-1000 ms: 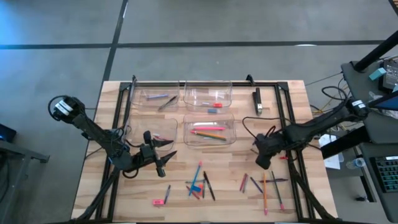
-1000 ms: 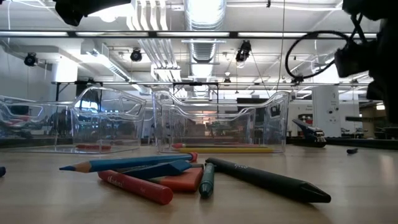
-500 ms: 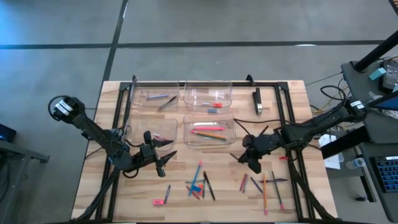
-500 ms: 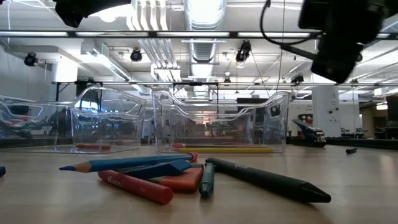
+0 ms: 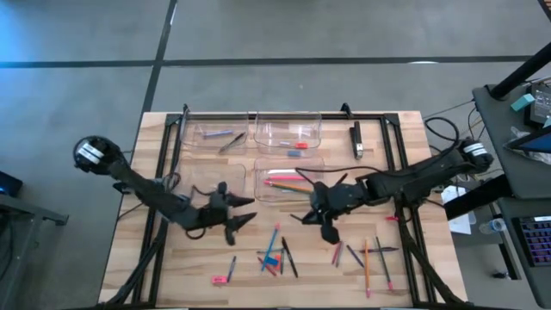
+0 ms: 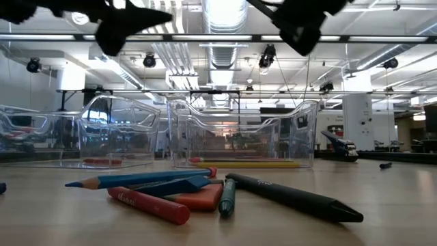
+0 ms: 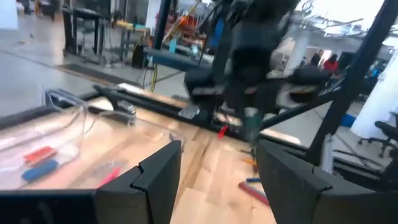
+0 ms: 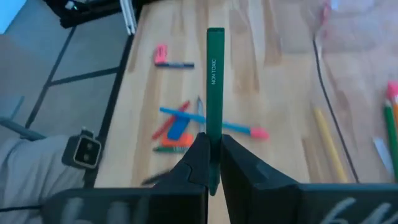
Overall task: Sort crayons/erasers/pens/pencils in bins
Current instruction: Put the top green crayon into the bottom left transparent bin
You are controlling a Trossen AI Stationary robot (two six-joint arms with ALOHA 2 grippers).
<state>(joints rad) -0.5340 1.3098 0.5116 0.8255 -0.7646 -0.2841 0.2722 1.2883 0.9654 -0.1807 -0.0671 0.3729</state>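
So we're looking at the right hand [image 8: 211, 163] pinching a green pencil [image 8: 215, 93] tight between its fingers, the pencil sticking straight out ahead of it. From above, that hand [image 5: 325, 226] is hanging over the middle of the surface [image 5: 405, 275], just at the near right corner of the bin [image 5: 258, 179] that's holding yellow, red and green pencils.

The left hand [image 5: 239, 222] is hovering over the surface too, a bit left of centre and just past the near edge of the near left bin [image 5: 185, 176]. Its fingers [image 7: 158, 177] are spread apart and we're not seeing anything between them.

The loose stuff is sitting toward the near edge of the surface: a little pile [image 5: 275, 254] near the middle with a blue pencil [image 6: 140, 179], a red crayon [image 6: 147, 205], a reddish eraser [image 6: 201, 199] and a black pen [image 6: 293, 198]. There's another bunch of sticks [image 5: 366, 257] closer to the near right corner, plus a pink bit [image 5: 219, 279] toward the near left.

The two far bins are by the far edge; the right one [image 5: 258, 129] has a red and a blue eraser [image 5: 297, 150] in it, the left one [image 5: 200, 142] a couple of dark pens [image 5: 231, 140].
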